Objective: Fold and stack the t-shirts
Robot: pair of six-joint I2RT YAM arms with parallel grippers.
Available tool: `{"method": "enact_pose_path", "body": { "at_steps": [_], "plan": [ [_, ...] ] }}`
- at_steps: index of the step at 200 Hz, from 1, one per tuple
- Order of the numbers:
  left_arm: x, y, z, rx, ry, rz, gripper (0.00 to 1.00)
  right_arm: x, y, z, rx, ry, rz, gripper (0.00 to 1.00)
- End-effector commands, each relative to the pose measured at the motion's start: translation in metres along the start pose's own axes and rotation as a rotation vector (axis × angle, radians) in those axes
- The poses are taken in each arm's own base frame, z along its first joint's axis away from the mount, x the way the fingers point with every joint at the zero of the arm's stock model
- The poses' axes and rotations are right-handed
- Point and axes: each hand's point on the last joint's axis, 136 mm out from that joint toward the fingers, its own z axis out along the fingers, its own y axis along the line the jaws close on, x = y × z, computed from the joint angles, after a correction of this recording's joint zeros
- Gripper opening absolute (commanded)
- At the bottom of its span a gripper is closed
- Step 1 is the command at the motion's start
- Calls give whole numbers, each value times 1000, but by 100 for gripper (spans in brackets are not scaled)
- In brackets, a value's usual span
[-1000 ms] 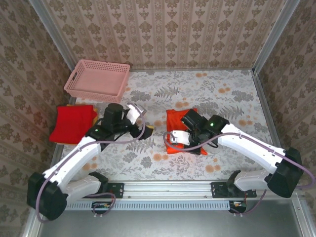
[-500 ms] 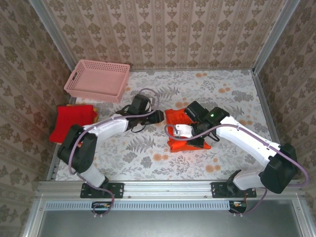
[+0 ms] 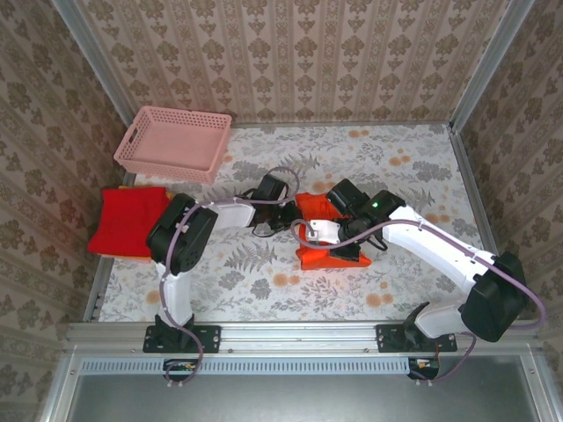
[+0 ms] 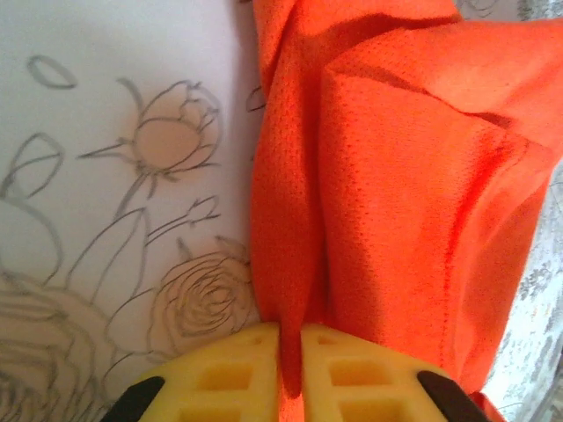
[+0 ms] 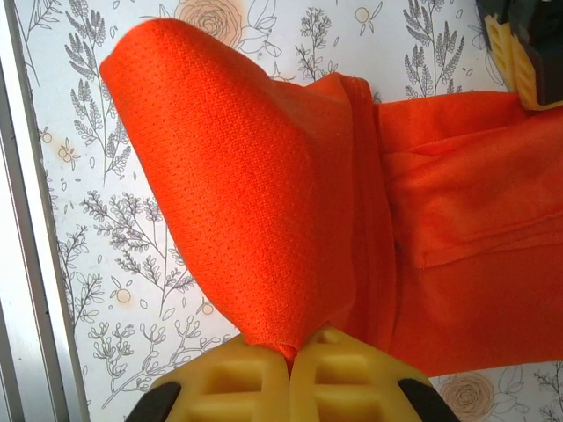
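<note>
I saw my left gripper (image 4: 290, 338) pressed together on a thin edge of the orange shirt (image 3: 313, 209), which lay in the middle of the worktop (image 3: 413, 176). My right gripper (image 5: 290, 352) pinched a fold of the same shirt, and that fold stood up as a tented flap over the cloth beneath. The red shirt (image 3: 130, 220) sat folded at the worktop's left edge, well apart, near the basket (image 3: 171, 164) in the far left corner.
</note>
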Motion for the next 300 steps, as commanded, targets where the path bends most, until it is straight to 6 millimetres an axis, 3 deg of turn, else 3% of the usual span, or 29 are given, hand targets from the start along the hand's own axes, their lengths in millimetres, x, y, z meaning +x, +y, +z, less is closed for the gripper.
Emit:
{"method": "enact_pose_path", "body": {
  "at_steps": [1,39,69,94,129,181,203,300],
  "plan": [
    [3,-3,8,22,30,-1,2,1,2,1,-17,-21,2,0],
    [11,34,13,-80,51,-54,0,6,-12,-5,18,-4,5,0],
    [21,63,23,-96,111,-124,0,13,-43,-5,42,58,13,0],
    [23,75,27,-106,128,-143,0,12,-71,-6,66,82,14,0],
    [26,79,30,-122,172,-103,0,6,-107,-5,69,114,-3,0],
    [36,102,34,-188,222,-164,0,-5,-161,7,96,114,-8,0],
    [37,108,34,-195,229,-178,0,-9,-182,16,122,119,-8,0],
    [37,113,36,-182,225,-200,0,-11,-238,78,177,111,36,3]
  ]
}}
